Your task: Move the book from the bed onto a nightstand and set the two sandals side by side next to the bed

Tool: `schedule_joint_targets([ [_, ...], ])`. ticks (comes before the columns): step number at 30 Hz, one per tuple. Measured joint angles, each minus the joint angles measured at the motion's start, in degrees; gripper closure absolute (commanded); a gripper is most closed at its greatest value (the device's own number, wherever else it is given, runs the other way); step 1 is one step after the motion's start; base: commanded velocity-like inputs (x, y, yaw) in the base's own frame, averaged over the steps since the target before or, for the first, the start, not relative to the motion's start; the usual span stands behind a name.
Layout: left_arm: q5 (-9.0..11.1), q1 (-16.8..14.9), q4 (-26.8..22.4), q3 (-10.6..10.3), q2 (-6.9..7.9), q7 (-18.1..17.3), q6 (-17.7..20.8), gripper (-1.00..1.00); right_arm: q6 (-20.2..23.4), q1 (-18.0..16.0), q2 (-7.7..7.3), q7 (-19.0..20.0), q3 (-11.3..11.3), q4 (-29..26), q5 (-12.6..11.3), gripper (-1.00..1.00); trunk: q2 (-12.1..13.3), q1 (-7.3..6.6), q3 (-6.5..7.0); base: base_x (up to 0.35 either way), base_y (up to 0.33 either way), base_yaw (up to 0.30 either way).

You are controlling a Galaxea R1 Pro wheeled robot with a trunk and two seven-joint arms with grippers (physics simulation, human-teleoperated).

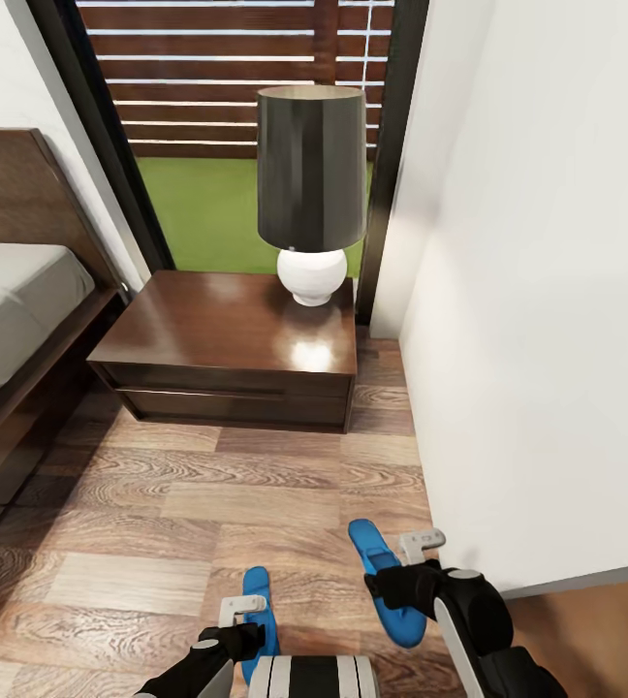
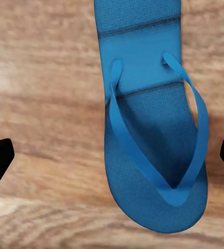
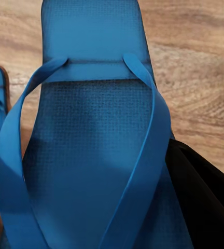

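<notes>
Blue sandals: two, one (image 1: 257, 620) on floor by left arm, other (image 1: 384, 580) by right arm. Nightstand (image 1: 232, 349): one. Lamp (image 1: 311, 189): one, on it. Bed (image 1: 14, 330): one. Grippers: two, left gripper (image 1: 239, 611), right gripper (image 1: 421, 545).

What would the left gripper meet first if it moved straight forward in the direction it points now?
Most likely the flat bright blue sandal on the wood-plank floor, lying between the open fingers of the left gripper. Depth is unclear.
</notes>
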Motion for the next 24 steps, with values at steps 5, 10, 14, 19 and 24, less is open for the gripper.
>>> schedule_joint_targets([
  [5,0.02,0.00,0.00,0.00,0.00,0.00,0.00,-1.00,0.00,-0.01,-0.01,0.02,0.00,-0.44,-0.01,1.00,0.00,0.00,0.00,0.000,0.000,0.000],
  [10,-0.01,0.00,0.00,0.00,0.00,0.00,0.00,-1.00,0.00,-0.01,-0.01,0.07,-0.01,-0.54,-0.04,1.00,0.00,0.00,0.00,0.000,0.000,0.000],
  [14,-0.01,0.00,0.00,-0.01,0.00,0.00,0.00,-1.00,0.00,-0.01,-0.01,0.19,0.00,-0.57,-0.07,1.00,0.00,0.00,0.00,0.000,0.000,0.000],
  [19,-0.05,0.00,0.00,-0.20,0.04,0.00,-0.04,-1.00,0.00,-0.01,-0.01,0.27,0.00,-0.59,-0.11,1.00,0.00,0.00,0.00,0.000,0.000,0.000],
  [24,-0.02,-0.03,-0.03,-0.96,0.13,0.02,-0.07,-1.00,0.00,-0.01,-0.01,0.29,0.05,-0.60,-0.15,1.00,0.00,0.00,0.00,0.000,0.000,0.000],
])
